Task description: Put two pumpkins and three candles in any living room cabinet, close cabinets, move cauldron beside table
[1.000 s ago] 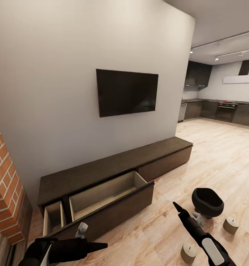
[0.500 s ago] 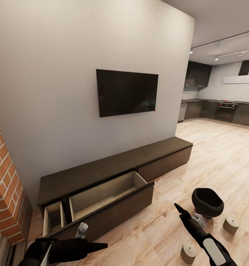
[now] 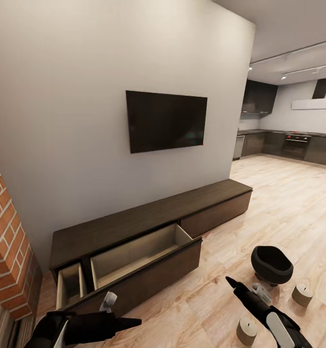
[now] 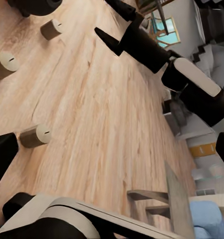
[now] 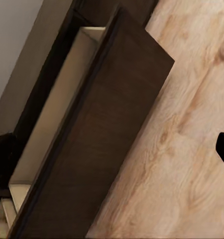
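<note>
Down low, the left gripper (image 3: 134, 321) hangs over the wood floor (image 3: 288, 212) in front of the cabinet (image 3: 148, 222); whether its fingers are apart I cannot tell. The right gripper (image 3: 229, 282) points toward the cabinet, empty, its state also unclear. Just beside it the black cauldron (image 3: 271, 264) sits on the floor, with two candles (image 3: 246, 331) (image 3: 302, 294) near. The cabinet's two drawers (image 3: 134, 253) stand pulled out, showing pale insides. A dark screen (image 3: 166, 121) hangs on the wall above.
</note>
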